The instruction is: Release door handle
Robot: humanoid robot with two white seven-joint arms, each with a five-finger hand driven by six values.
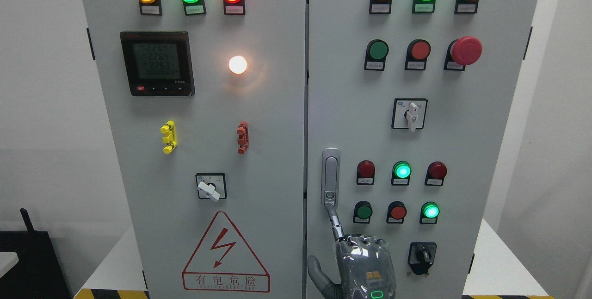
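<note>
Upright at the cabinet's right door [393, 141], the robot's right hand [358, 262] extends one finger [334, 220] to the door handle [330, 176], grasping nothing.

Grey cabinet [277, 151] bears a red-outlined warning triangle [225, 255], silver door handle [330, 176].

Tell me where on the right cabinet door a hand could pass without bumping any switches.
Bare metal runs above the door handle, left of the green button and the white rotary switch. Another bare strip runs right of the black knob. It is crowded right of the handle, where the small lights cluster, above the hand.
</note>
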